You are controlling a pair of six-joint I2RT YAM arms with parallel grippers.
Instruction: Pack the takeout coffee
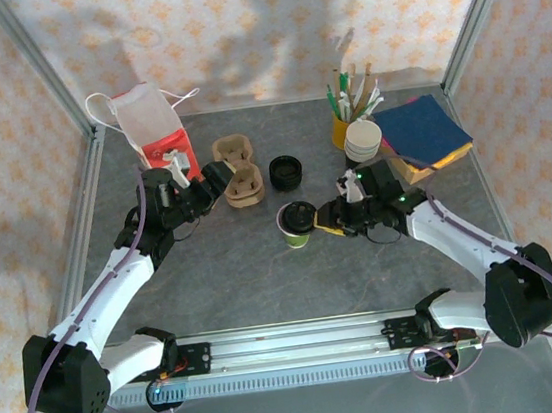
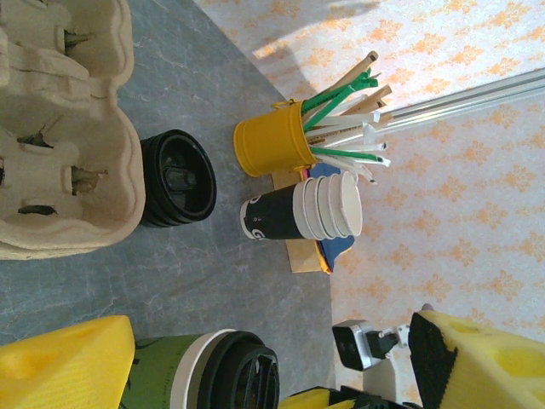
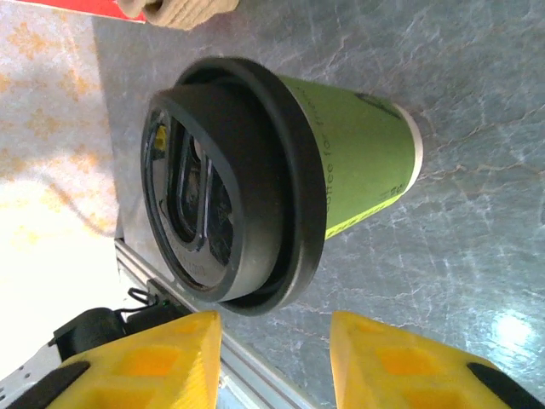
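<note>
**Lidded green cup stands on the counter, both sets of jaws apart**

The takeout coffee [image 1: 296, 223] stands upright near the middle of the grey counter [image 1: 265, 278], its black lid on top and its green wall below. The right gripper [image 3: 275, 341] is level with the cup on its right side. Its yellow jaws are apart, and the lid's rim sits just beyond their tips rather than clamped between them.

The left gripper [image 1: 211, 184] is just beside the cardboard cup carrier [image 1: 239, 172], whose pockets are bare. Its jaws are spread wide and hold nothing.

A stack of black lids [image 1: 286, 172] lies between the carrier and the cup. Further back on the right, a yellow pot of straws [image 2: 270, 146] is touching a stack of lidless cups [image 2: 315, 207].
</note>
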